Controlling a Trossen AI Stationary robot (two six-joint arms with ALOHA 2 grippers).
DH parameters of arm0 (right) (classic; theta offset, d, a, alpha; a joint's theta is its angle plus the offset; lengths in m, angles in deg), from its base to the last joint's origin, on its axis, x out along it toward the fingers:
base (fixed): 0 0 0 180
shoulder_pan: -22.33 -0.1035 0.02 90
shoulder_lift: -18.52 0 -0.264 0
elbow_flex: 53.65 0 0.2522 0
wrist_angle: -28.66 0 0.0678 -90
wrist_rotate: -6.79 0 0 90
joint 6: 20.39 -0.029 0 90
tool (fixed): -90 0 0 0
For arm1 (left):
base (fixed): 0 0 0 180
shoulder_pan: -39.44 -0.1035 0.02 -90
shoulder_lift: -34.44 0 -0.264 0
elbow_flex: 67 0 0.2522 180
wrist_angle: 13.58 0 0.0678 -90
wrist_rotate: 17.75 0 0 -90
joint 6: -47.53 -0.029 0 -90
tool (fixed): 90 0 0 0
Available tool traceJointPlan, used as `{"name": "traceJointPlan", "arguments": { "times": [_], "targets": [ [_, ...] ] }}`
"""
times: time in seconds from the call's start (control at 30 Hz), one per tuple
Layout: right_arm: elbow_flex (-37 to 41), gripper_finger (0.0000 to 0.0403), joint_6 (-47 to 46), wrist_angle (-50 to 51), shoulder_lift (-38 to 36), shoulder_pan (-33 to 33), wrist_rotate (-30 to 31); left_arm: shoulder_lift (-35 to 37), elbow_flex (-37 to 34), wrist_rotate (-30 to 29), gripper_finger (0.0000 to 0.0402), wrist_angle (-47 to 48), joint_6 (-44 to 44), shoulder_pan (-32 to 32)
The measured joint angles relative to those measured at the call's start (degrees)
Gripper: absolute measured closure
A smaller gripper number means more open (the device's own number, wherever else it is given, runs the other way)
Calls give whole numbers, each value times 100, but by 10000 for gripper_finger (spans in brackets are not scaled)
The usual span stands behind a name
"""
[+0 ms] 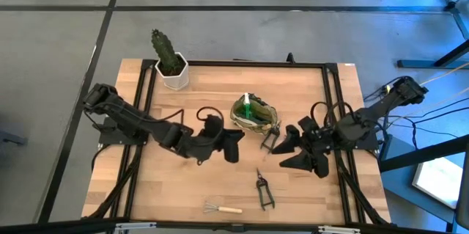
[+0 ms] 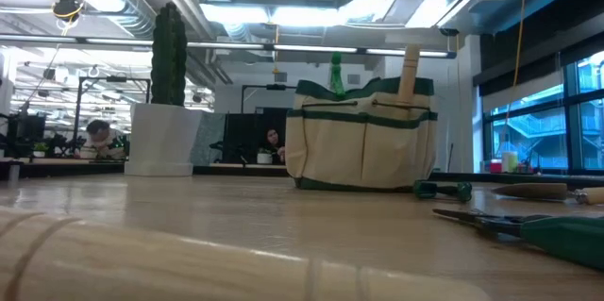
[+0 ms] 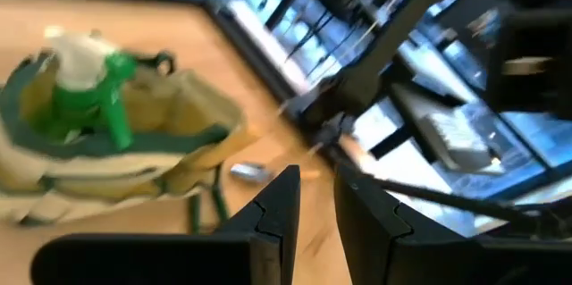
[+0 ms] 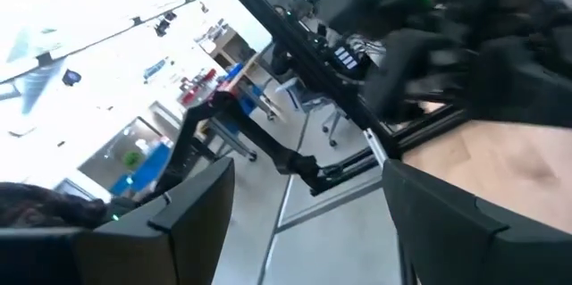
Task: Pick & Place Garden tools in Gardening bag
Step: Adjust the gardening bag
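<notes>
lying loose, one rake, two shears, one bag

A: Identify the plant on the table.

B: One cactus, upright in a white pot, positioned at a far corner of the wooden surface, on the left as seen from above.

A: Describe the table frame.

B: A black metal frame runs along the table edges.

A: Report the surroundings.

B: Grey floor with dark lines. In the low view, two seated people show in the room behind, under ceiling lights.
</notes>
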Motion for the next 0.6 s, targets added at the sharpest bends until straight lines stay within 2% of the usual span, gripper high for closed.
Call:
{"name": "traceJointPlan", "arguments": {
  "times": [0.13, 0.27, 0.47, 0.6],
  "targets": [
    [0, 118, 61, 163, 22, -148, 177, -2, 0, 371, 336, 621, 222, -275],
    [0, 140, -370, 987, 40, -417, 917, 249, -2, 743, 336, 1245, -30, -725],
    [0, 231, -924, 2247, 108, -708, 1490, 378, 0, 1669, 336, 1275, -577, -1186],
    [0, 312, -1574, 3095, 172, -854, 1947, 378, 0, 1723, 336, 1572, -770, -1307]
  ]
}}
